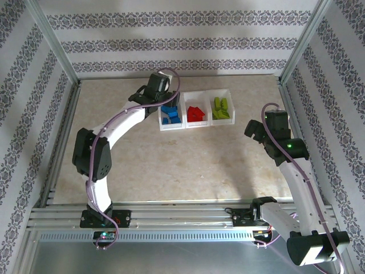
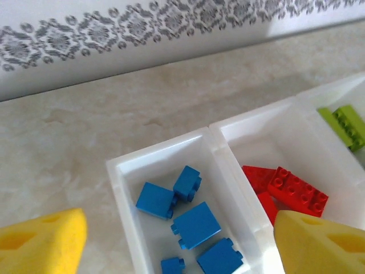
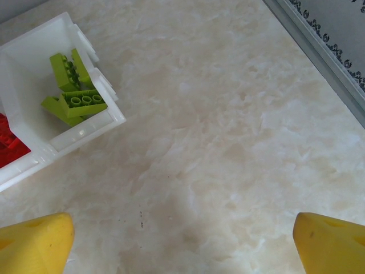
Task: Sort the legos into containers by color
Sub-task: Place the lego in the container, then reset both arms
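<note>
Three tray compartments (image 1: 197,127) are loaded by colour: blue bricks (image 1: 170,114), red bricks (image 1: 195,113), lime bricks (image 1: 221,107). Left fingers (image 2: 43,240) are spread wide over the blue bricks, right fingers (image 3: 34,242) wide above the worktop (image 3: 228,142), nothing held. Sorting is judged done; withdrawal is called for.

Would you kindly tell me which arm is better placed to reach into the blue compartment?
Left: the left gripper, open, hangs over the blue bricks; the right gripper is over bare table.
</note>
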Robot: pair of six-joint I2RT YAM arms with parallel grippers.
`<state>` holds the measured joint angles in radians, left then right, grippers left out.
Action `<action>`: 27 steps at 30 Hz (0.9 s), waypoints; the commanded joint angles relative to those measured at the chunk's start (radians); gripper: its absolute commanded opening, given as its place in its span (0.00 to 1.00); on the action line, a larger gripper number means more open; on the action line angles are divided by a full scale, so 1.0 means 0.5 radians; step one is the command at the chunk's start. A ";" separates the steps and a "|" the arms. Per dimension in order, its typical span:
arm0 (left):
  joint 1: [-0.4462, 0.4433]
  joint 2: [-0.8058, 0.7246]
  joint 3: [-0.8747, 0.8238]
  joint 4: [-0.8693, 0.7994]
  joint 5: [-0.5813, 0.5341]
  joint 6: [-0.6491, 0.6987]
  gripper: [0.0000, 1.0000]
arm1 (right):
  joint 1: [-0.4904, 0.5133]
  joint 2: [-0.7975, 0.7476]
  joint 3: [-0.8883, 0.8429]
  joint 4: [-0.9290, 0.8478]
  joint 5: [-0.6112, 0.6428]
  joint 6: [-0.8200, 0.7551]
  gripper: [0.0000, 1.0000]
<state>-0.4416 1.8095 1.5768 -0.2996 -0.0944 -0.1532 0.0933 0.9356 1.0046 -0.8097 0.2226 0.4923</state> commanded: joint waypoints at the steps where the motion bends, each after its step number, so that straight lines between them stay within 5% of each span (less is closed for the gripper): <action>1: 0.072 -0.161 -0.129 0.026 -0.097 -0.040 0.95 | -0.015 -0.030 -0.034 0.036 -0.006 0.020 0.98; 27: 0.483 -1.600 -1.732 0.313 -0.541 -0.175 1.00 | -0.018 -0.064 -0.237 0.301 0.091 -0.027 0.98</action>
<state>-0.2314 1.0466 0.7593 -0.1864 -0.3222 -0.2276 0.0933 0.9199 0.9161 -0.7189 0.2348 0.4923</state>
